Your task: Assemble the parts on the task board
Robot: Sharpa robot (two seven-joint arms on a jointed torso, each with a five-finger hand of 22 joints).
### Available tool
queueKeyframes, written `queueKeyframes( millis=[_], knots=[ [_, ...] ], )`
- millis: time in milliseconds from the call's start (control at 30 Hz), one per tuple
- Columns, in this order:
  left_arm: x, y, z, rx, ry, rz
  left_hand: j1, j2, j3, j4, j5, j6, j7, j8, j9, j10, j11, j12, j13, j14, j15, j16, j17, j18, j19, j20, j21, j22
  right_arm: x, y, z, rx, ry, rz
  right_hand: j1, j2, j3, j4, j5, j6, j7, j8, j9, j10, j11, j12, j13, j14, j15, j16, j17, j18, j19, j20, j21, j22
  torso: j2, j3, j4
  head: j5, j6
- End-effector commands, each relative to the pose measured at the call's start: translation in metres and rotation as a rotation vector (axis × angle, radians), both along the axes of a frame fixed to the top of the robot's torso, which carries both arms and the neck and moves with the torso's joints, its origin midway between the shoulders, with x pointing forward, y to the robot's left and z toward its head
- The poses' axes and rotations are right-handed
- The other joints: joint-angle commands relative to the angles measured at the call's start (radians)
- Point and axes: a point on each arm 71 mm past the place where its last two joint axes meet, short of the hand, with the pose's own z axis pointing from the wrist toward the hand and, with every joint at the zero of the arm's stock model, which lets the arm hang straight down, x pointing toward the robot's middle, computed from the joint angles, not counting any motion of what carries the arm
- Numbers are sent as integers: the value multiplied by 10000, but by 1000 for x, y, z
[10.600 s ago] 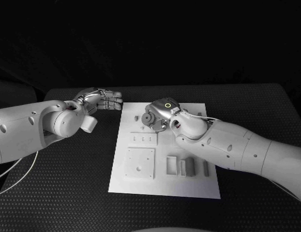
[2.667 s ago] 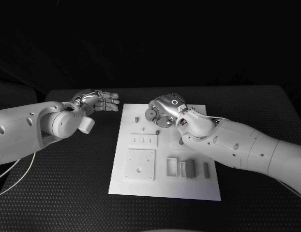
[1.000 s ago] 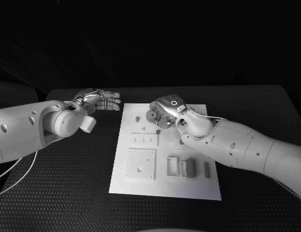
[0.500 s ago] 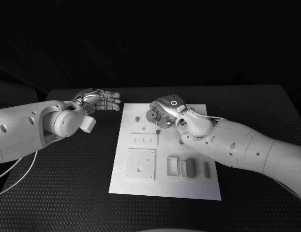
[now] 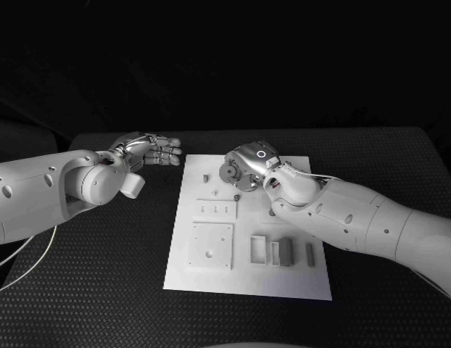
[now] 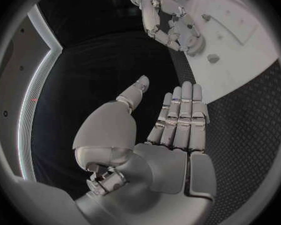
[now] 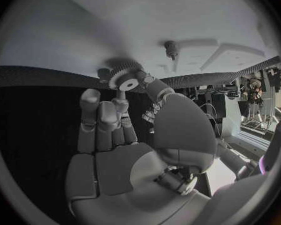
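Up top, right hand pinches a gear over the task board — left hand empty, fingers straight.

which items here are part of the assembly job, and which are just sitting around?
In the job:
task board
gear, pinched in the right hand
peg standing on the board
blocks near the board's front
square plate

Standing by:
left hand, open, holding nothing, off the board over the black table
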Motion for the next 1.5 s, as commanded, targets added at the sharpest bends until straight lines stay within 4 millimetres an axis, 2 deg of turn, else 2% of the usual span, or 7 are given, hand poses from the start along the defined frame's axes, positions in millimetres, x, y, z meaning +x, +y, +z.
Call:
queueKeyframes(
  millis=[33, 800, 1067, 1167, 1267, 1500],
  knots=[
    [0, -2, 1, -42, -61, -142, -75, -41, 60, 15, 37, -72, 229, 41, 15, -48, -8, -58, 12, 42, 3, -52, 12, -111, -34, -4, -58, -15, -1, 1, 1, 27, -164, 27, 106, 20, 30, 18, 24, 221, 294, 21, 10, -3, 43, -54, 9, -79, 17, -52, 4, 455, -15, -34, -62, 168, 1, -2, 4, 6, -9],
    [0, -2, 1, -37, -48, -138, -73, -43, 63, 13, 37, -75, 230, 44, 15, -47, -8, -59, 14, 41, 4, -62, 17, -111, -40, -3, -58, -15, 2, 3, -2, -190, 305, -32, 97, 12, 7, 24, 20, 180, 307, -12, -2, -18, 55, -65, 12, -89, 25, -62, 6, 455, -21, -24, -70, 169, 0, 3, -6, 11, -32],
    [0, -2, 1, -34, -47, -129, -73, -44, 64, 13, 37, -75, 230, 45, 16, -47, -8, -59, 15, 41, 5, -64, 19, -110, -40, -2, -58, -15, 4, 0, -3, -170, 491, -104, 38, -74, -33, 111, 23, -300, 472, -326, -176, -173, 209, -116, 31, -189, 166, -93, 25, 455, -99, 22, -127, 169, 0, 6, -2, 2, -42],
    [0, -2, 1, -31, -50, -120, -74, -44, 64, 13, 37, -76, 230, 46, 16, -47, -8, -59, 15, 42, 5, -65, 20, -110, -40, -2, -58, -15, 4, -2, -4, -142, 573, -116, 39, -118, -28, 146, 23, -705, 613, -568, -329, -431, 353, -526, -219, -355, 308, -172, 26, 455, -201, 70, -195, 164, -2, 6, -7, 5, -44],
    [0, -2, 1, -35, -47, -132, -74, -44, 65, 14, 37, -76, 230, 46, 16, -47, -8, -59, 15, 42, 5, -66, 20, -110, -40, -2, -57, -15, 4, -2, -4, -105, 567, -74, 79, -124, -31, 155, 17, -750, 650, -595, -405, -417, 376, -1417, -910, -472, 317, -342, -35, 455, -245, 109, -229, 168, 0, 5, -3, 6, -45],
    [0, -2, 1, -32, -48, -128, -76, -44, 65, 14, 37, -77, 230, 47, 16, -47, -8, -60, 15, 42, 5, -68, 22, -110, -40, -2, -57, -15, 4, -1, -4, -40, 646, -37, 115, -143, -77, 141, 22, -831, 662, -636, -487, -244, 384, -1860, -1312, -468, 322, -437, -72, 455, -261, 132, -277, 157, 1, 12, -1, 3, -46]
  ],
)
